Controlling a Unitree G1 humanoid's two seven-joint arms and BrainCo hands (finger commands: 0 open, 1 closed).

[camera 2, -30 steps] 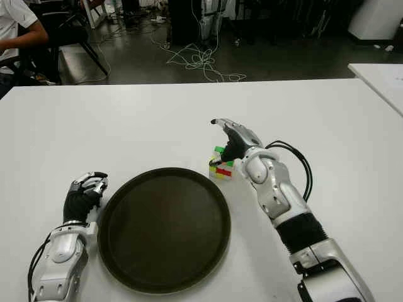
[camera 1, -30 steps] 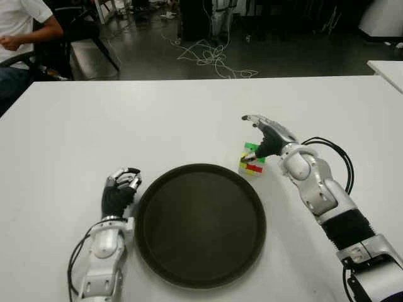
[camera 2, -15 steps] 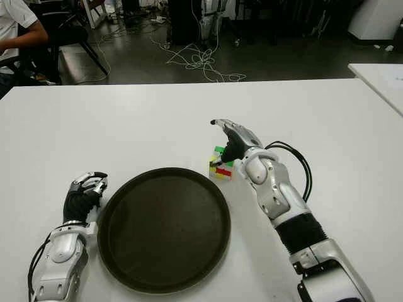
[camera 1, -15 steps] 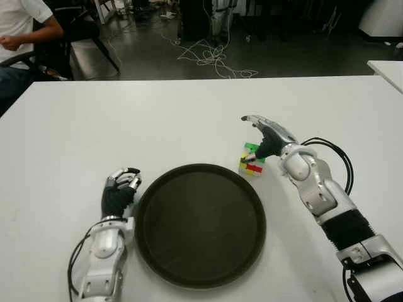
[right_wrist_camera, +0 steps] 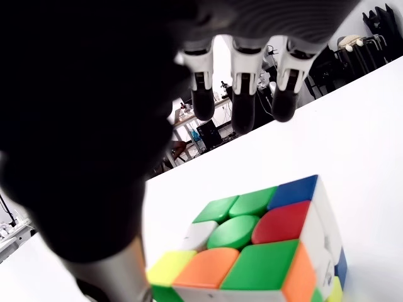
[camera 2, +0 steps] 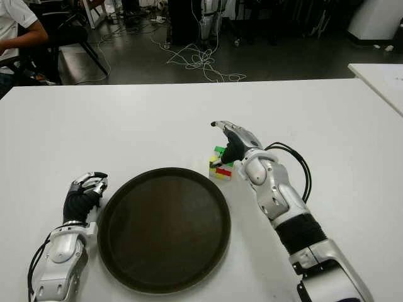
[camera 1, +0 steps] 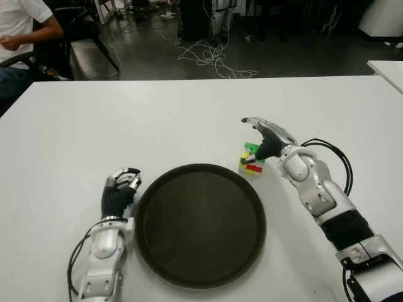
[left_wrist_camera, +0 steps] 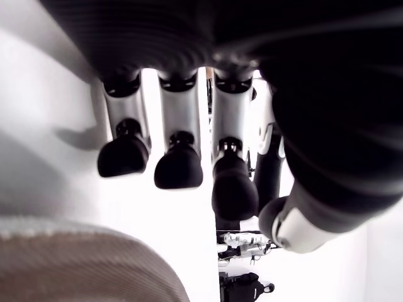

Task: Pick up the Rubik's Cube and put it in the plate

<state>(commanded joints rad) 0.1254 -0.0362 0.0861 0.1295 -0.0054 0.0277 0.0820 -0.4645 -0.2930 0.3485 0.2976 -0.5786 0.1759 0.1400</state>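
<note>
1. Multicoloured plastic Rubik's Cube point(camera 1: 252, 159) sits on the white table point(camera 1: 189, 119), right of centre in the eye views, just beyond the upper-right rim of the round dark brown plate point(camera 1: 200, 225); it is not in the plate.
2. Silver-and-black right hand point(camera 1: 266, 135) hovers over the cube, its fingers point(right_wrist_camera: 244, 107) stretched out above it and uncurled, gripping nothing; the thumb hangs close at the cube's side, though contact cannot be confirmed.
3. Compared with a second ago, the right hand has barely shifted, sitting a touch lower over the cube, and the cube has not moved.
4. Left hand point(camera 1: 119, 189) shows at the lower left, just beside the plate's left rim, fingers curled and empty, unchanged from earlier.
5. At the upper left a seated person point(camera 1: 22, 31) in a white shirt stays beyond the table.
</note>
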